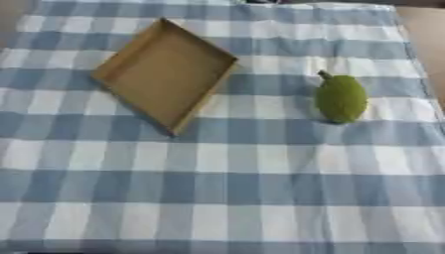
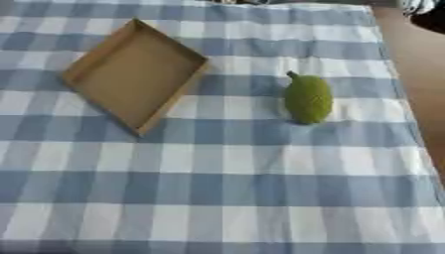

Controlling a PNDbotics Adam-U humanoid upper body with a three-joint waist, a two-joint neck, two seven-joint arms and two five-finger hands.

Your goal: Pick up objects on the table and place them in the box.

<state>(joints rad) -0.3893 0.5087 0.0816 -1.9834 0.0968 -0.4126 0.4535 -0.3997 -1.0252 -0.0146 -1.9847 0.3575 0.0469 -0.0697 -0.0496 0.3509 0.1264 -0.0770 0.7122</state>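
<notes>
— where the blue and white checked cloth (image 1: 226,188) covers the worktop, what lies on it?

— a shallow brown cardboard box (image 1: 165,73) sits in the upper left of the frame, turned cornerwise, open side up, with nothing inside it. a green, bumpy, oval fruit (image 1: 340,97) with a short stem pointing toward the top lies at the right of centre.

— do the two touch?

— no, the fruit is apart from the box, with a stretch of cloth between them. it rests on the cloth, outside the box.

— and the hands?

— only part of the right hand shows, at the top right corner of the right eye view, so i cannot tell how far open the hands are or whether they hold anything. bare brown worktop (image 2: 421,74) shows along the right edge of the frame.
</notes>
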